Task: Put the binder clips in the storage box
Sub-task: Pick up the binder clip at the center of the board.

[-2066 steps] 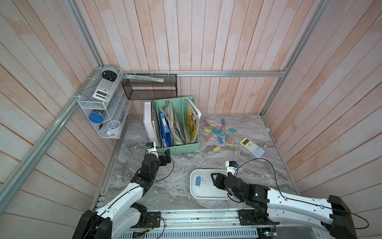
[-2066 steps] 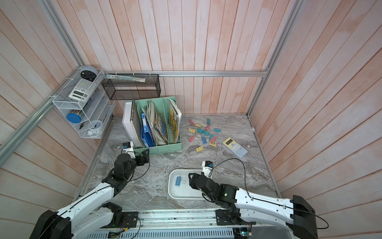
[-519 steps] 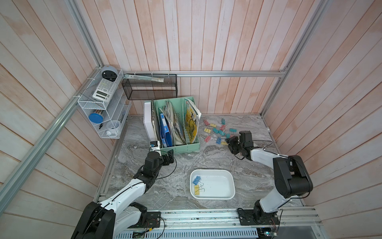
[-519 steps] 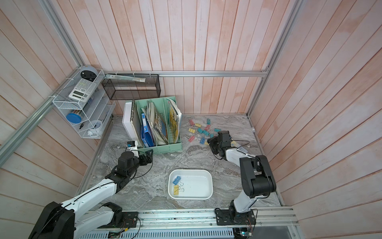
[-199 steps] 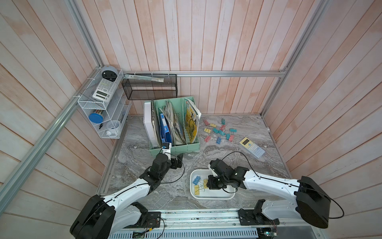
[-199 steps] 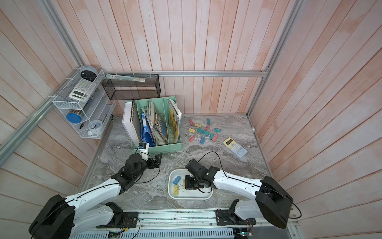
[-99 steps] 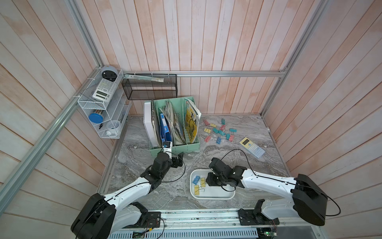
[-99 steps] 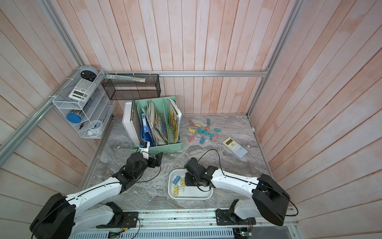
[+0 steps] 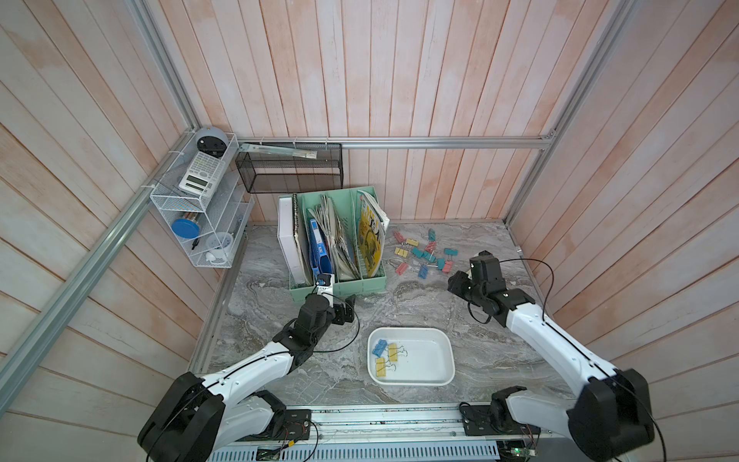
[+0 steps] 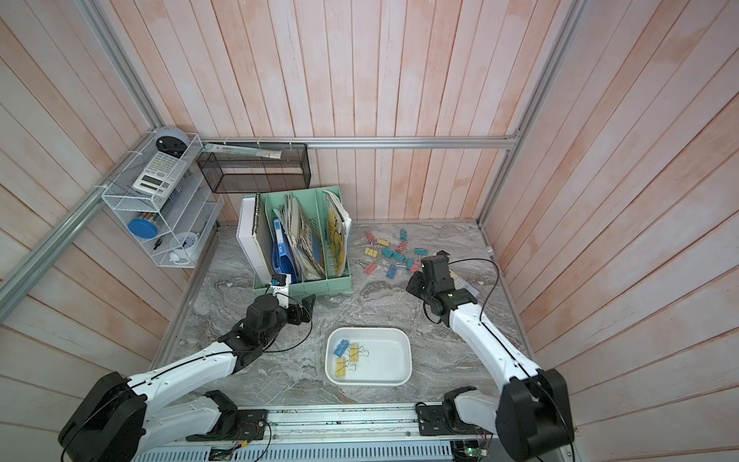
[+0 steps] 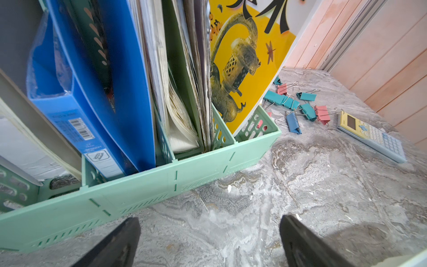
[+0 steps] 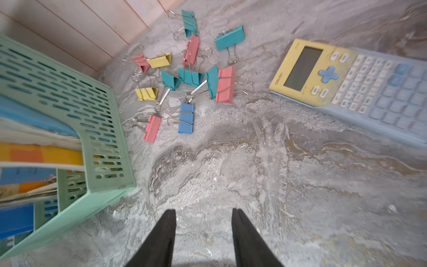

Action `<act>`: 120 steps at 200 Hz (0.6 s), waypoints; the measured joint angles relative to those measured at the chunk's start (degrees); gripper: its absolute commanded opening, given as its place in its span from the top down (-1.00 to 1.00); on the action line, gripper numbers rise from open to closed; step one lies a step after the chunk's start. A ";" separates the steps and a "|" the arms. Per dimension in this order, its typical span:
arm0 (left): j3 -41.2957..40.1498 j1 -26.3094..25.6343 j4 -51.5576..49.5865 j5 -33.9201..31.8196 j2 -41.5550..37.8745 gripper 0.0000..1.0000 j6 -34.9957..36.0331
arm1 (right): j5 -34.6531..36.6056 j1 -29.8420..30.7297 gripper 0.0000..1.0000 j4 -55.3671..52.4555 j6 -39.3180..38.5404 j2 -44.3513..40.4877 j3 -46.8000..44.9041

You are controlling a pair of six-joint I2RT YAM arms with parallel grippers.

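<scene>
1. Hovering over the worktop (image 12: pixel 231 161), your right end effector (image 12: pixel 203 211) is released, jaws apart and empty, facing the loose binder clips (image 12: pixel 190 77) beside the calculator (image 12: pixel 323 74).
2. Your left end effector (image 11: pixel 209 219) is released too, spread wide near the file holder (image 11: pixel 184 171).
3. Three more binder clips, one blue and two yellow, lie in the storage box (image 9: pixel 424 356).

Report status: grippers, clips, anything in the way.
Left gripper open, empty, by file holder. Right gripper open, empty, facing clip pile. Three binder clips in storage box. Calculator beside pile, not blocking.
</scene>
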 measured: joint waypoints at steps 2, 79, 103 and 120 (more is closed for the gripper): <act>0.00 -0.02 0.00 0.00 0.00 -1.00 0.00 | -0.92 -0.61 0.09 0.50 0.13 1.29 0.20; 0.85 -0.55 -0.83 -1.51 0.15 -1.00 0.63 | -4.63 2.47 -0.03 -1.75 -3.23 33.51 24.92; 0.85 -0.55 -1.29 -1.51 0.15 -0.99 0.85 | 0.83 6.43 -0.07 -5.40 -6.10 36.68 32.44; 0.85 -0.59 -1.31 -1.51 0.22 -1.00 1.03 | 3.69 7.63 -0.07 -8.28 -7.89 38.93 37.35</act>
